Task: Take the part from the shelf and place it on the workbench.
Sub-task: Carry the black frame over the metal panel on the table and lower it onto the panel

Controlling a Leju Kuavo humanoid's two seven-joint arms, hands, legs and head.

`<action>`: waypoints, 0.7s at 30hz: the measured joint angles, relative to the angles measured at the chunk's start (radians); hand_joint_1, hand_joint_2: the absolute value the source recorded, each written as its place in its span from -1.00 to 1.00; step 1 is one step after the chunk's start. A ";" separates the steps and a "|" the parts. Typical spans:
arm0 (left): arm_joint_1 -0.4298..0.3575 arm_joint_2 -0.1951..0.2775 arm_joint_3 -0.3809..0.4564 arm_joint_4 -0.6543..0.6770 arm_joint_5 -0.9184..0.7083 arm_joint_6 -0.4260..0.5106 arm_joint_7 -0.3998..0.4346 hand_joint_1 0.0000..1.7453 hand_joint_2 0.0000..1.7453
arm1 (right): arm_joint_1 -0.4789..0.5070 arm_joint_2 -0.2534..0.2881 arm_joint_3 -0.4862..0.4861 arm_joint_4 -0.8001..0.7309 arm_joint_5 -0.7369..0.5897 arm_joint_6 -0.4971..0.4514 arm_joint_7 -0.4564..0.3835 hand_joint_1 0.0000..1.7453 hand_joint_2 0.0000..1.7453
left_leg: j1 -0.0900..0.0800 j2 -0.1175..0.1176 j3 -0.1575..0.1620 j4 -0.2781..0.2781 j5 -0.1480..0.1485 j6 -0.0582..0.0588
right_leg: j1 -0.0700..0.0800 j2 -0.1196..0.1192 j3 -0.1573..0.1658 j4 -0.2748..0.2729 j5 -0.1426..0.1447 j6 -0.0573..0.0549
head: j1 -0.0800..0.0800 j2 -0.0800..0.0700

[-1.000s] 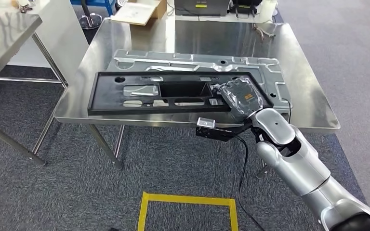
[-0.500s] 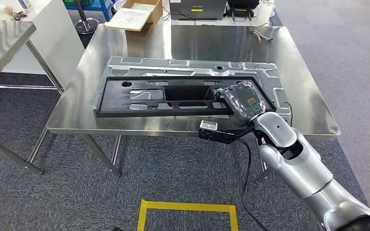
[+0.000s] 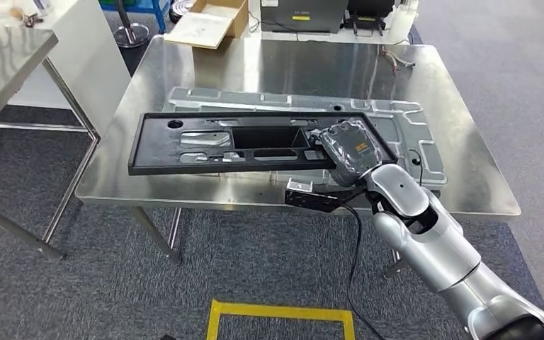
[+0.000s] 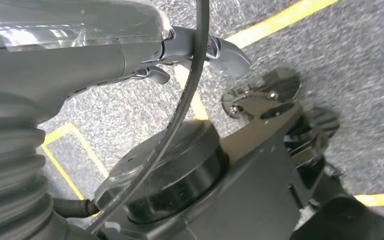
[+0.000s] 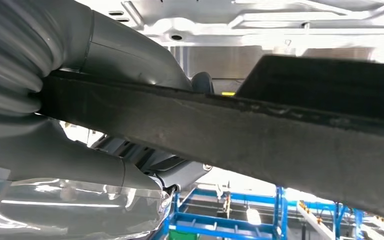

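**Part held over the workbench**

Workbench [image 3: 460, 170], a steel table, carries a large silver stamped panel [image 3: 404, 117] lying flat on its top. Over that panel stretches the part [image 3: 184, 152], a long black frame with a rectangular opening near its middle; from the head view it seems to hang just above the panel, though I cannot tell whether its far end touches. The right hand [image 3: 350, 145], wrapped in a clear cover, grips the part's right end. The right wrist view shows what the head view hides: the thick grey thumb [image 5: 130, 55] lies on one face of the black edge [image 5: 220, 130], darker fingers [image 5: 170, 172] close on the other, and the silver panel is bright beyond. An open cardboard box [image 3: 209, 21] at the far side holds a pale sheet. The left hand [image 4: 150, 50] hangs over grey carpet with yellow tape [image 4: 280, 20], its fingers curled in, holding nothing.
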 joint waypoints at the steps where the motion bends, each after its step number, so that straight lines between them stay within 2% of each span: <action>1: 0.000 0.000 0.000 0.000 0.000 0.000 0.000 -1.00 1.00 | -0.002 0.000 0.000 0.000 0.000 0.000 0.000 1.00 1.00 | 0.000 0.001 0.001 0.000 -0.004 -0.004 | 0.004 -0.001 0.008 -0.018 -0.005 -0.004 | 0.000 0.000; 2: 0.000 0.000 0.000 -0.001 0.001 0.001 0.001 -1.00 1.00 | -0.003 0.001 0.000 0.000 0.000 0.000 0.000 1.00 1.00 | -0.001 0.001 0.002 -0.002 -0.007 -0.009 | 0.006 -0.001 0.012 -0.027 -0.012 -0.007 | 0.000 0.000; 4: 0.002 0.001 0.000 -0.003 0.003 0.002 0.002 -1.00 1.00 | -0.003 0.000 0.000 -0.001 0.001 0.001 0.000 1.00 1.00 | -0.001 0.004 0.009 -0.001 -0.015 -0.020 | -0.001 0.001 0.030 -0.042 -0.018 -0.010 | 0.000 0.000; 6: 0.002 0.001 0.000 -0.006 0.004 0.007 0.003 -1.00 1.00 | -0.003 -0.002 0.000 -0.001 0.001 0.002 0.000 1.00 1.00 | 0.001 0.005 -0.012 0.056 -0.043 -0.032 | -0.010 -0.001 0.054 -0.057 -0.025 -0.016 | 0.000 0.000; 8: 0.004 0.002 0.000 -0.007 0.008 0.012 0.005 -1.00 1.00 | -0.003 -0.005 0.001 0.000 0.002 0.005 0.001 1.00 1.00 | 0.009 0.005 -0.085 0.182 -0.084 -0.042 | -0.010 -0.002 0.070 -0.061 -0.037 -0.021 | 0.000 0.000; 9: 0.007 0.002 0.000 -0.008 0.010 0.013 0.007 -1.00 1.00 | -0.001 -0.005 0.002 0.000 0.002 0.006 0.001 1.00 1.00 | 0.013 0.005 -0.125 0.239 -0.094 -0.047 | -0.011 -0.001 0.077 -0.060 -0.044 -0.020 | 0.000 0.000; 10: 0.010 0.003 0.000 -0.008 0.012 0.014 0.008 -1.00 1.00 | 0.001 -0.005 0.004 0.002 0.002 0.007 0.001 1.00 1.00 | 0.016 0.006 -0.154 0.268 -0.086 -0.051 | -0.012 0.001 0.086 -0.058 -0.053 -0.017 | 0.000 0.000; 11: 0.013 0.003 0.000 -0.008 0.013 0.014 0.008 -1.00 1.00 | 0.003 -0.005 0.005 0.003 0.002 0.008 0.000 1.00 1.00 | 0.019 0.006 -0.165 0.260 -0.057 -0.054 | -0.014 0.002 0.096 -0.055 -0.063 -0.014 | 0.000 0.000; 12: 0.014 0.004 0.000 -0.008 0.014 0.014 0.009 -1.00 1.00 | 0.005 -0.005 0.006 0.004 0.002 0.008 0.000 1.00 1.00 | 0.022 0.006 -0.158 0.215 -0.012 -0.057 | -0.016 0.003 0.107 -0.052 -0.075 -0.009 | 0.000 0.000; 13: 0.015 0.005 0.000 -0.009 0.014 0.014 0.009 -1.00 1.00 | 0.006 -0.005 0.007 0.005 0.002 0.008 0.000 1.00 1.00 | 0.024 0.006 -0.140 0.151 0.035 -0.059 | -0.019 0.003 0.118 -0.048 -0.087 -0.004 | 0.000 0.000; 14: 0.015 0.005 0.000 -0.010 0.015 0.014 0.010 -1.00 1.00 | 0.005 -0.005 0.007 0.005 0.002 0.008 0.000 1.00 1.00 | 0.024 0.006 -0.119 0.095 0.065 -0.060 | -0.019 0.004 0.125 -0.044 -0.098 0.003 | 0.000 0.000; 15: 0.015 0.005 0.000 -0.011 0.015 0.015 0.010 -1.00 1.00 | 0.003 -0.005 0.007 0.006 0.002 0.008 0.000 1.00 1.00 | 0.023 0.005 -0.101 0.053 0.077 -0.055 | -0.018 0.004 0.130 -0.041 -0.107 0.010 | 0.000 0.000; 16: 0.014 0.005 0.000 -0.012 0.015 0.015 0.011 -1.00 1.00 | 0.002 -0.005 0.007 0.007 0.002 0.008 0.000 1.00 1.00 | 0.021 0.004 -0.091 0.031 0.073 -0.049 | -0.016 0.005 0.132 -0.040 -0.113 0.017 | 0.000 0.000; 19: 0.016 0.005 0.000 -0.017 0.015 0.015 0.012 -1.00 1.00 | 0.001 -0.005 0.007 0.008 0.002 0.008 0.000 1.00 1.00 | 0.020 0.002 -0.077 0.017 0.052 -0.022 | -0.016 0.006 0.136 -0.033 -0.117 0.031 | 0.000 0.000; 20: 0.016 0.006 0.000 -0.019 0.016 0.015 0.013 -1.00 1.00 | 0.000 -0.004 0.007 0.008 0.002 0.008 0.000 1.00 1.00 | 0.021 0.001 -0.069 0.015 0.048 -0.015 | -0.017 0.005 0.129 -0.014 -0.122 0.034 | 0.000 0.000; 21: 0.016 0.006 0.000 -0.020 0.016 0.015 0.013 -1.00 1.00 | -0.002 -0.002 0.007 0.009 0.002 0.008 0.000 1.00 1.00 | 0.021 0.001 -0.061 0.014 0.043 -0.008 | -0.017 0.004 0.108 0.027 -0.134 0.037 | 0.000 0.000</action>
